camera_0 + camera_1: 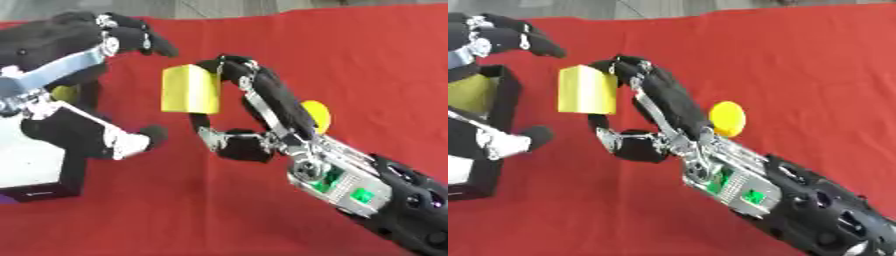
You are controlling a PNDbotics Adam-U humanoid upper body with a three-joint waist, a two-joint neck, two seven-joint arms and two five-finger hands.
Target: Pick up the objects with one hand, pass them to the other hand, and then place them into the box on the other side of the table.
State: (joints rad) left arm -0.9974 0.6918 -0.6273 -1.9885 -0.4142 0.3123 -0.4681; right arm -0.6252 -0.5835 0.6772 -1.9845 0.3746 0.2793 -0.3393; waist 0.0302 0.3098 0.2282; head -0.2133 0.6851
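Right hand [249, 117] pinches yellow block [190, 89]; left hand [83, 85] open

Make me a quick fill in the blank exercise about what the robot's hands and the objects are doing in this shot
1. The yellow block is pinched by the robot's ______ hand.
2. The left hand waits beside the block with its fingers ______.
3. The cloth covering the table is ______.
4. The round yellow disc lies on the cloth, partly hidden behind the ______ arm.

Missing words: right; open; red; right
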